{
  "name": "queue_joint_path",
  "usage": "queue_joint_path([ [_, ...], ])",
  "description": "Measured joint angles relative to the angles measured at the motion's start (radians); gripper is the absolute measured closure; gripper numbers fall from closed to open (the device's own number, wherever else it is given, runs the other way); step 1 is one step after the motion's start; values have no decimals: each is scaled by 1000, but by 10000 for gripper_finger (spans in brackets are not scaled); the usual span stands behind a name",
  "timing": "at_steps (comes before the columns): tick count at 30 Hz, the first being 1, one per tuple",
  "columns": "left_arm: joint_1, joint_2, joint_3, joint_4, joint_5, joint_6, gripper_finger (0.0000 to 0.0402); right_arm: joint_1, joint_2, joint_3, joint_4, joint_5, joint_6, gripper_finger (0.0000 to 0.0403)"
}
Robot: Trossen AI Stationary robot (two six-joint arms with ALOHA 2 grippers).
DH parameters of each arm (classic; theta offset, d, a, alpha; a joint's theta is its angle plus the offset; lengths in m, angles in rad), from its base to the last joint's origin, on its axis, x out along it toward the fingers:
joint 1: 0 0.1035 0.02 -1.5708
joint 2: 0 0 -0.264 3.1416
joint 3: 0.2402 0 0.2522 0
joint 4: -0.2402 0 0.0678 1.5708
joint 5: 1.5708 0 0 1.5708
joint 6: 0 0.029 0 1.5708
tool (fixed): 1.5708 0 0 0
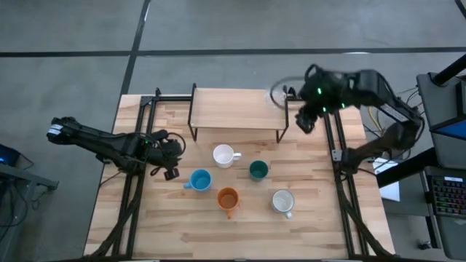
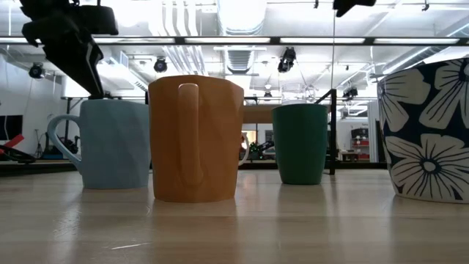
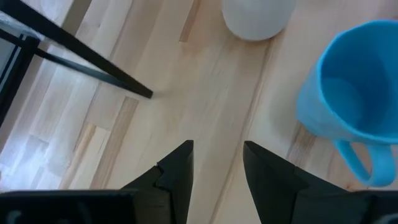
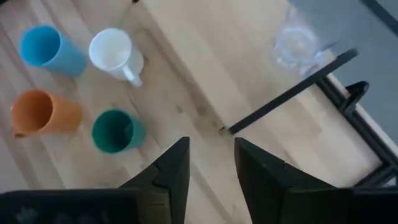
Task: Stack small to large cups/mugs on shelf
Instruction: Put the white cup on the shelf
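The clear glass (image 4: pixel 297 42) is being seen standing upright on the shelf (image 1: pixel 233 109), at its right end, and nothing else is being carried by the shelf yet. The right jaws (image 1: pixel 306 120) are being held above the shelf's right edge, spread a little and empty, with the glass lying just ahead of them and slightly off to one side. The five mugs are being left on the surface (image 1: pixel 175 225), well apart from these jaws: the white mug (image 1: pixel 223 155), the green cup (image 1: pixel 258 170), the blue mug (image 1: pixel 199 180), the orange mug (image 1: pixel 228 198) and the patterned mug (image 1: pixel 282 201). The left jaws (image 1: pixel 169 149) are being held low over the surface, partly spread and empty, with the blue mug just ahead and to one side, its handle turned back toward them, and the white mug farther ahead. The next pickup is judged to be turning on this: the left arm is being kept nearer the white and blue mugs than the right.
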Motion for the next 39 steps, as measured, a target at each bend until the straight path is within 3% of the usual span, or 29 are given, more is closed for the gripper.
queue_joint_path([
  [11,0,0,0,46,41,-27,276,401,-146,-390,290,134,228,285],
  [16,0,11,-1,107,44,-11,276,507,-142,-508,434,167,244,286],
  [22,0,44,-2,190,40,25,276,532,-142,-641,615,215,220,286],
  [30,0,90,-4,282,2,136,276,527,-140,-806,955,241,72,295],
  [35,0,110,-6,293,-102,136,276,487,-140,-890,1138,240,-4,296],
  [39,3,122,-13,314,-180,134,276,422,-140,-930,1168,239,-18,297],
])
